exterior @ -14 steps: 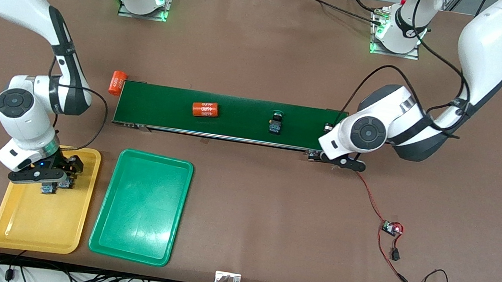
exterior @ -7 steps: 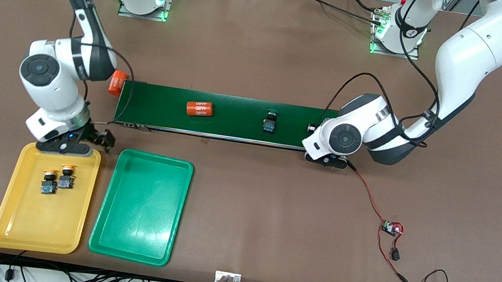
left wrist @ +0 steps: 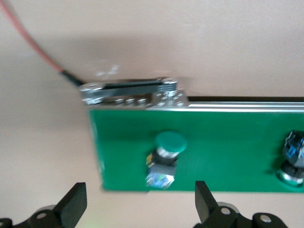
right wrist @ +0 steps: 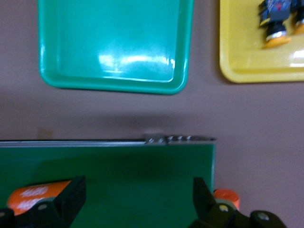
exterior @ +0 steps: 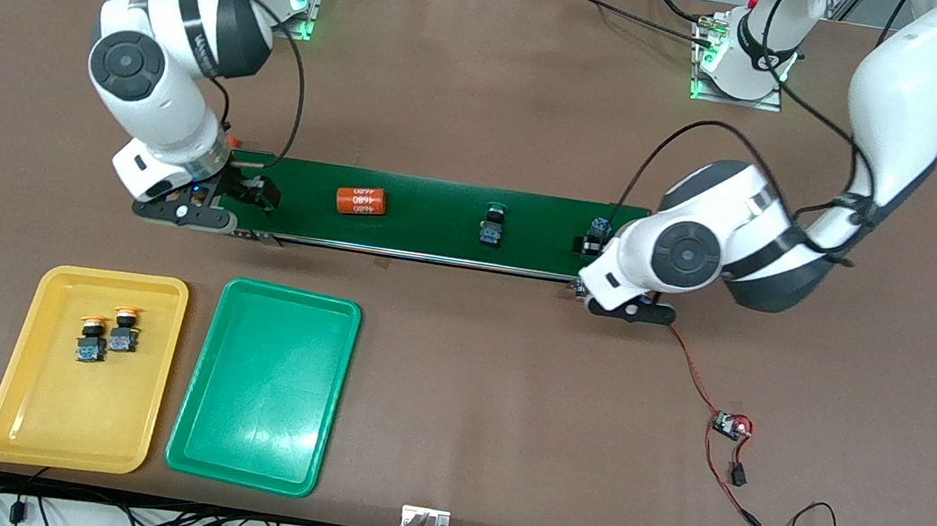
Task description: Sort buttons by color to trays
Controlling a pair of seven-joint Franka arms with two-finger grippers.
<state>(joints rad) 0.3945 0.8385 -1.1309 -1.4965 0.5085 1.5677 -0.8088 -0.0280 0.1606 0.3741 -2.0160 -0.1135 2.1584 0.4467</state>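
Front view shows two yellow-capped buttons [exterior: 103,336] lying side by side, touching or nearly so, in the yellow tray [exterior: 31,423], which sits at the right arm's end of the counter [exterior: 450,405], near the front camera. The green tray [exterior: 254,461] lies just beside it, toward the left arm's end, with nothing in it.

Farther from the camera than both trays runs the dark-green conveyor belt [exterior: 435,241]. On it lie an orange cylinder [exterior: 360,200], a green-capped button [exterior: 492,223] near the middle, and a second green-capped button [exterior: 598,228] at the belt's end toward the left arm.

The right pincer [exterior: 247,190] is over the belt's end toward the right arm; in the right wrist view its fingers [right wrist: 71,192] stand wide apart with nothing between them, above bare belt, the orange cylinder at one side. A second orange cylinder [right wrist: 226,197] peeks out just off the belt's end.

The left pincer [exterior: 588,247] is over the other end of the belt; the left wrist view shows its fingers [left wrist: 76,202] spread apart and empty, above the edge of the belt, with the second green-capped button lying on the belt close to them.
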